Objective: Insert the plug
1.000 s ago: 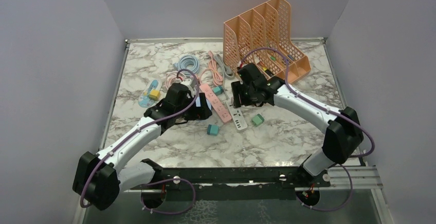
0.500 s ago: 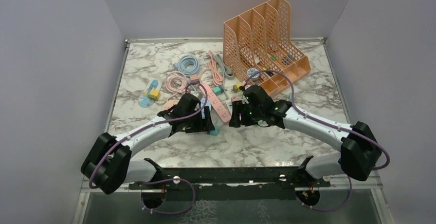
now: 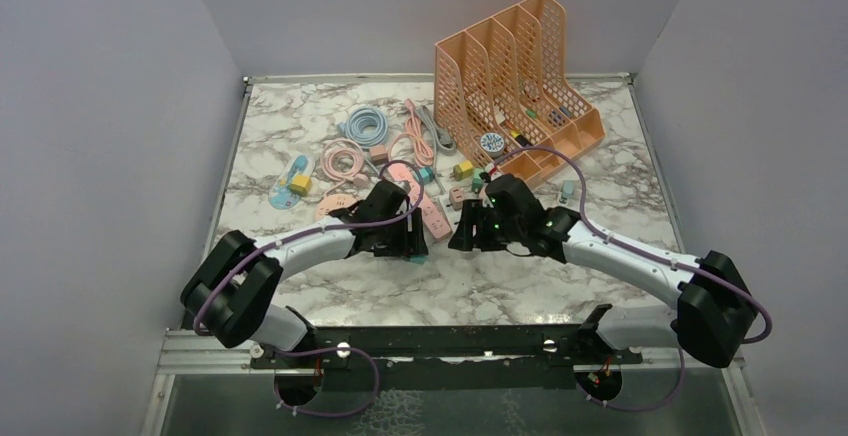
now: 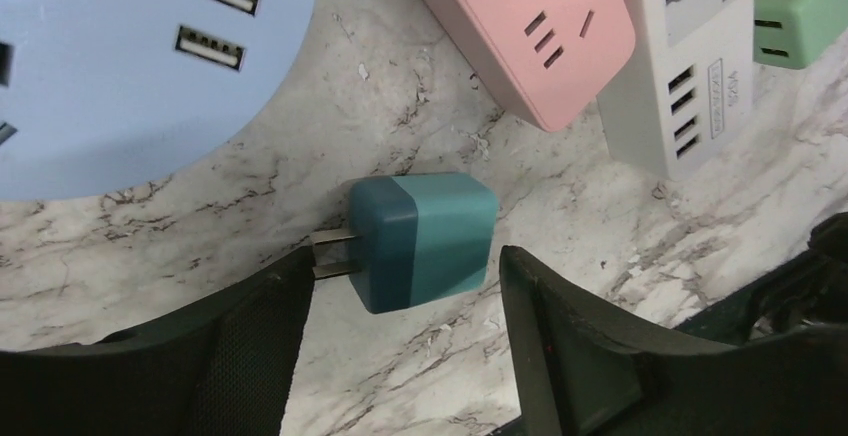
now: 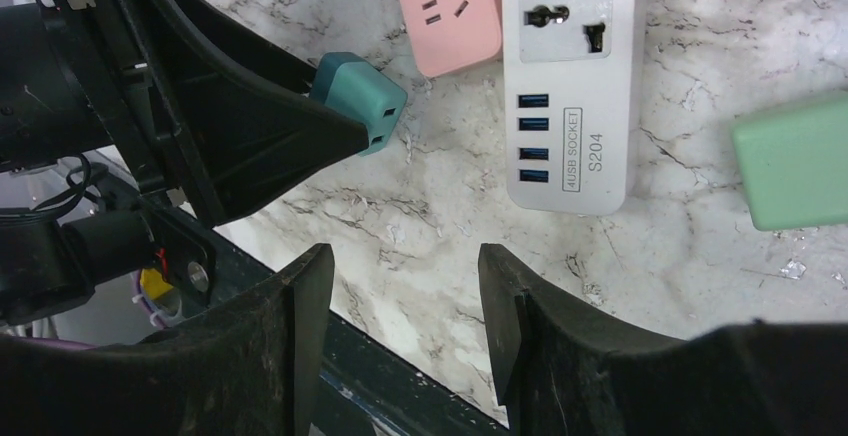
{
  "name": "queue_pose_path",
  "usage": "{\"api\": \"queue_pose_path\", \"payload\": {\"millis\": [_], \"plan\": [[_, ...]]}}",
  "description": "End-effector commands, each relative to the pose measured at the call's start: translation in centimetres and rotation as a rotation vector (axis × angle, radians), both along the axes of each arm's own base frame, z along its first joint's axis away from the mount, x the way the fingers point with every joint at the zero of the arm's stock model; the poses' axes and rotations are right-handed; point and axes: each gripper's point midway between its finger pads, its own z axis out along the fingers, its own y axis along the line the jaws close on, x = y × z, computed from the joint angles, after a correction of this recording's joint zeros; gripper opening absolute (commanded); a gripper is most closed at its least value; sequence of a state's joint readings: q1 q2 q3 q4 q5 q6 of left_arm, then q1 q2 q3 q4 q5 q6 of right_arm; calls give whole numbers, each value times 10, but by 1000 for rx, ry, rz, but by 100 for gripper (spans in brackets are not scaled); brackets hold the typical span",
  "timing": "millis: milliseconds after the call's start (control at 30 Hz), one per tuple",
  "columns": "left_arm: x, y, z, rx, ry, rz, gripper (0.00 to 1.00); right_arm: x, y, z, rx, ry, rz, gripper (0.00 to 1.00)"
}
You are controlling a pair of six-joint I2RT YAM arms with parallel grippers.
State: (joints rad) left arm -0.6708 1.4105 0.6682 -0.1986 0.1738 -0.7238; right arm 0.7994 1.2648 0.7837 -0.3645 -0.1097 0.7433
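The teal plug (image 4: 422, 241) lies flat on the marble, its two prongs pointing at my left finger; it also shows in the top view (image 3: 417, 255) and the right wrist view (image 5: 360, 101). My left gripper (image 4: 405, 261) is open and low, with a finger on each side of the plug and not closed on it. A pink power strip (image 4: 520, 26) and a white power strip (image 4: 690, 66) lie just beyond. My right gripper (image 5: 400, 256) is open and empty, hovering near the white strip's (image 5: 570, 86) USB end. In the top view the two grippers (image 3: 405, 241) (image 3: 465, 231) are close together.
A round light-blue socket hub (image 4: 120, 56) lies left of the plug. A green adapter (image 5: 795, 161) lies right of the white strip. Coiled cables (image 3: 365, 126) and an orange file rack (image 3: 515, 66) stand at the back. The near table edge and a black rail (image 5: 380, 386) lie on the near side of my right gripper.
Both arms have swung toward the near side and dropped lower. My left gripper has come down around the teal plug. My right gripper has moved back, next to the left one.
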Motion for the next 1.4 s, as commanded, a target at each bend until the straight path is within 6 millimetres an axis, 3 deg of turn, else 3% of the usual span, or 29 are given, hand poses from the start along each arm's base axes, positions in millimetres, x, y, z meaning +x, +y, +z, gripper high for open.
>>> {"api": "queue_pose_path", "payload": {"millis": [0,100,267,567,667,833,933,1033,1367], "plan": [[6,9,-6,127,-32,-12,67,4,-5,-2,-8,-11,-67,55],[5,13,-8,181,-35,-9,67,4,-10,-5,-19,-8,-85,55],[0,15,-14,239,-5,-38,78,4,-13,-6,-18,-10,-109,55],[-3,2,-22,251,22,-125,84,4,-16,-9,-6,0,-150,55],[-1,-2,-21,249,16,-140,78,4,-16,-10,-3,5,-154,55],[1,2,-24,278,9,-112,58,2,-12,-9,30,0,-143,55],[1,0,-21,268,9,-99,54,1,-8,-9,73,-18,-126,55],[5,-4,-6,231,-19,-72,53,-2,0,0,155,-56,-88,55],[18,-41,80,-46,-82,42,54,-1,23,27,354,-118,-37,59]]}}
